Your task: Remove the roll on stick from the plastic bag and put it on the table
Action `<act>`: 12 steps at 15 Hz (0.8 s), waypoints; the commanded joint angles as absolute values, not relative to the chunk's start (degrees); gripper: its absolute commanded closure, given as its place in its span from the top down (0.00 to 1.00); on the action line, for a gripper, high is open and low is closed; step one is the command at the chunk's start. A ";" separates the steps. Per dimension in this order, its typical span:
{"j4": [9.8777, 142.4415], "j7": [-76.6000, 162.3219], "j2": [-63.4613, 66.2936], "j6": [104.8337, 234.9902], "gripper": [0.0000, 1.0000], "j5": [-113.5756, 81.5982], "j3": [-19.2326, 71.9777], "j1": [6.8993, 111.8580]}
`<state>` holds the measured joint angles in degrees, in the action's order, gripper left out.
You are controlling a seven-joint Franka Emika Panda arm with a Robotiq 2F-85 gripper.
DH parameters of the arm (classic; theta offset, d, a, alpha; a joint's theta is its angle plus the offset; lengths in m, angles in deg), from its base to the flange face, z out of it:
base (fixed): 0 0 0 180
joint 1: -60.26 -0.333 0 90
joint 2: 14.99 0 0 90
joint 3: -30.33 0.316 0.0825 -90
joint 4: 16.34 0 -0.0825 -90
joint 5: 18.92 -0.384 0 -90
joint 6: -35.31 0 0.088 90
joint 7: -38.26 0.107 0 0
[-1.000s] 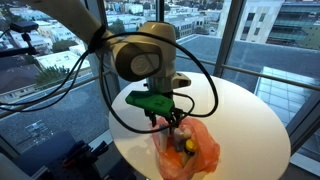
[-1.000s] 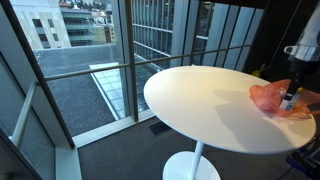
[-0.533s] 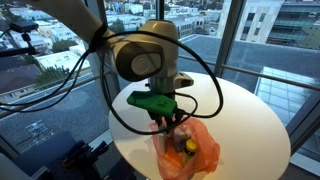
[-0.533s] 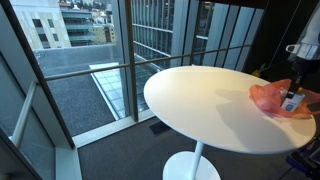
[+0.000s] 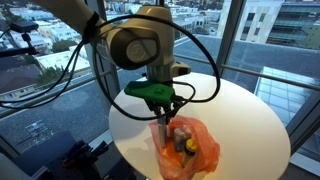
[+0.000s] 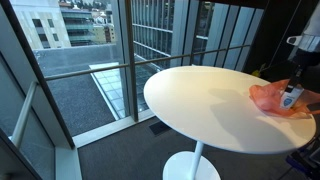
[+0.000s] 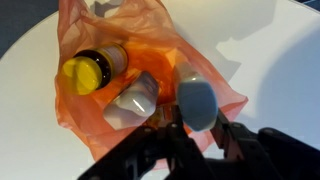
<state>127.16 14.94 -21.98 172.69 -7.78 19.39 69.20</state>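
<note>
The orange plastic bag (image 7: 100,25) lies open on the round white table (image 5: 245,110) and shows in both exterior views, near the table's edge (image 6: 266,97). My gripper (image 7: 197,125) is shut on the roll on stick (image 7: 196,100), a blue-grey capped tube standing up between the two black fingers just above the bag's mouth. In an exterior view the gripper (image 5: 165,118) hangs straight down over the bag (image 5: 200,150). The stick's lower end shows below the fingers.
Still inside the bag are a yellow-capped bottle (image 7: 90,70) and a pale grey container (image 7: 133,103). The table top (image 6: 200,95) stretches wide and white away from the bag. Large windows surround the table.
The jaws have closed on the roll on stick. The arm has then risen a little, lifting the stick at the bag's mouth.
</note>
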 commanded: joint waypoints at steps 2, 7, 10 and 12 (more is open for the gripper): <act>126.21 16.15 -26.55 167.61 0.11 -8.95 22.05 66.62; 124.64 17.38 -30.15 163.16 0.11 -10.46 24.65 63.21; 123.38 17.24 -30.48 162.39 0.11 -11.65 25.82 61.28; 122.52 17.46 -29.82 162.52 0.11 -12.14 26.64 60.20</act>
